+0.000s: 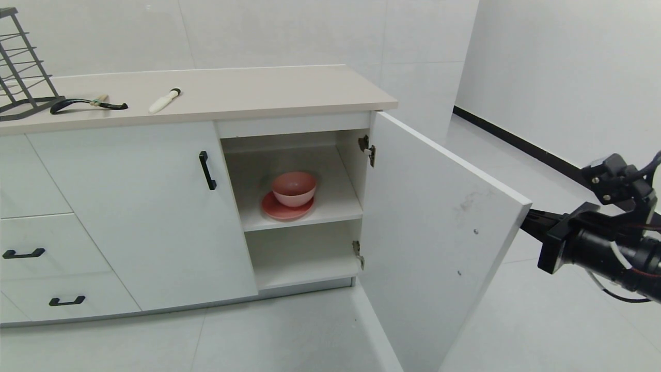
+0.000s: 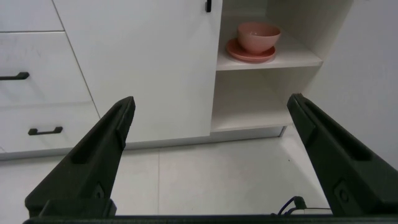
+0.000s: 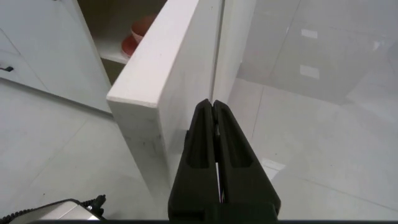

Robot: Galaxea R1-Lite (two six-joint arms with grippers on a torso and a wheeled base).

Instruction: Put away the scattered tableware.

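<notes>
A long white cabinet point(image 1: 129, 217) with smooth, flat fronts runs across the room, topped by a matte beige countertop point(image 1: 258, 90). Its right-hand door point(image 1: 428, 232), a plain white slab scuffed grey near the free edge, stands swung wide toward four o'clock. In the opened compartment, at the centre of the head view, a white shelf point(image 1: 330, 206) carries a round pink bowl point(image 1: 294, 188) sitting on a flat pink plate point(image 1: 273, 211). The space beneath that shelf holds nothing I can see.

Up at ten o'clock on the countertop is a dark wire rack point(image 1: 20, 67). Just toward three o'clock from it lies a black curved utensil point(image 1: 85, 105), and beyond that a white-handled tool point(image 1: 164, 100) with a black tip.

The right gripper point(image 3: 213, 106), at three o'clock, has its black fingers pressed flat together with nothing between them, just beside the door's free edge. Whether it touches the door I cannot tell. The left gripper point(image 2: 211, 102) is spread wide and holds nothing, facing the cabinet from well back.
</notes>
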